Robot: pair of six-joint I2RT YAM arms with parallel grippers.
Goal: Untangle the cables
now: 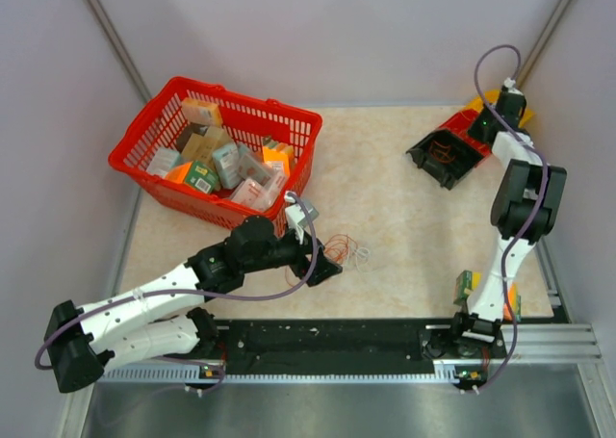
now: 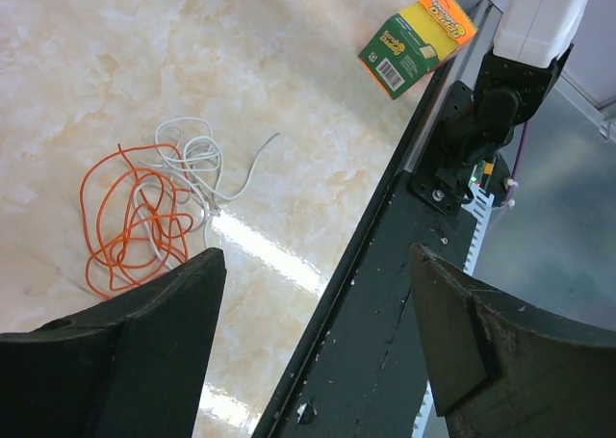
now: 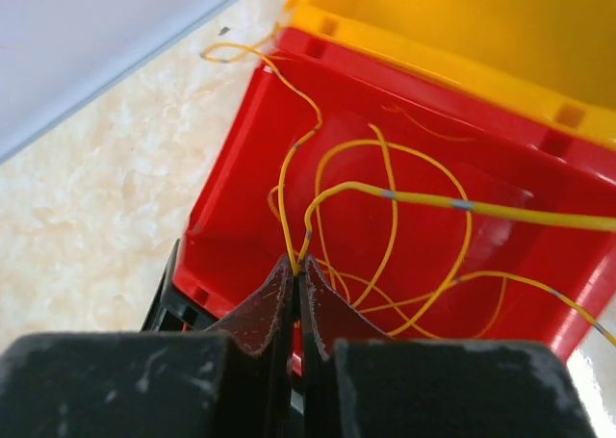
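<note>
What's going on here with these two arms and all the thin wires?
Two robot arms are working at untangling thin wires. The right tool is shut on a yellow wire, whose loops hang over a red bin at the far right of the table. The left tool is open and empty, hovering beside a small tangle of orange and white wires that lies on the table, not yet gripped.
</note>
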